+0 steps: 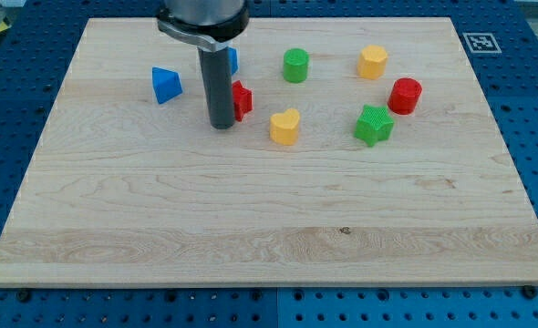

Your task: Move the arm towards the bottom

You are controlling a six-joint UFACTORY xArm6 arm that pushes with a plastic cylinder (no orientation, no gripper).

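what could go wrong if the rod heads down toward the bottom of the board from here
Probably little, since no block lies below my tip. The main risk is the red block sitting right against the rod's right side: a slightly slanted stroke could drag or nudge it along. The yellow block lies lower right, so drifting rightward might clip it. A blue block is partly hidden behind the rod, so I cannot tell whether it touches.

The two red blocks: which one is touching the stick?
The red block right beside my tip, partly hidden behind the rod. The other red block sits far toward the view's right.
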